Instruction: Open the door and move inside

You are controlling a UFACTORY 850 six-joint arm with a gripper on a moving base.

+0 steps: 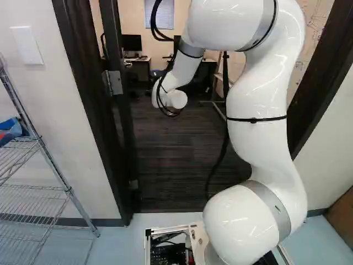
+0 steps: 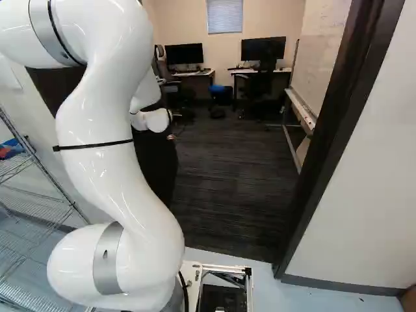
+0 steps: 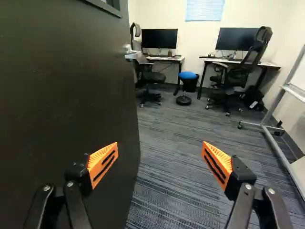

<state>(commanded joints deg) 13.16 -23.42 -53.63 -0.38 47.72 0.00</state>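
Fingers: spread wide, nothing pinched; the orange pads slant toward each other as they run ahead, with carpet visible between them.
Door: dark, swung open, its broad flat face beside one finger; whether they touch, I cannot tell.
Door's long axis: upright, with its width running ahead into the room.
Free edge: points away into the room, far from the hinge at the left of the left base view.
Handle: metal, standing out near the door's free edge, ahead of the fingers and well apart from them.
Arm: rises from its lowest joint and bends over, its far end within the doorway's opening as the left base view shows it.
Room ahead: blue-topped stool between two office chairs, with monitors behind.
Outside: wire rack against the wall, at the left of the left base view.
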